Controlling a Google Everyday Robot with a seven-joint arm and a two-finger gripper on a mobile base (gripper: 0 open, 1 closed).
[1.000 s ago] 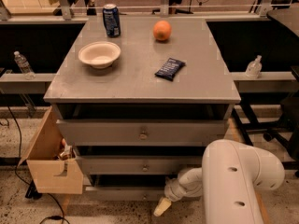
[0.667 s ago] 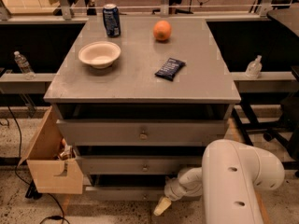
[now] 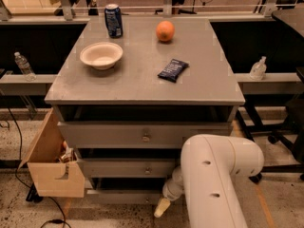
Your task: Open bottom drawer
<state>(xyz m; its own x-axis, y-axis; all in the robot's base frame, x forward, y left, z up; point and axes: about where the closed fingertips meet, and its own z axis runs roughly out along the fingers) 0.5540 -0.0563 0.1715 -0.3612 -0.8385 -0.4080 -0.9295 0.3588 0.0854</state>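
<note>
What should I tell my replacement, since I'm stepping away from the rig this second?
Gripper: held low, right in front of the bottom drawer, toward its right side. I cannot tell whether it touches the drawer.
Bottom drawer: lowest of the three fronts, looks shut.
Done: approach only; the gripper is at drawer level.
Left: get hold of the bottom drawer and pull it out.

On the cabinet top (image 3: pixel 142 87), a can (image 3: pixel 113 20) is standing back left, an orange (image 3: pixel 165 31) to its right, a bowl (image 3: pixel 101 55) before the can, and a packet (image 3: pixel 173 70) right of the bowl. The gripper (image 3: pixel 161 207) is hanging low before the bottom drawer (image 3: pixel 118 197), towards its right. A box (image 3: pixel 54 177) is sitting left of the cabinet.
</note>
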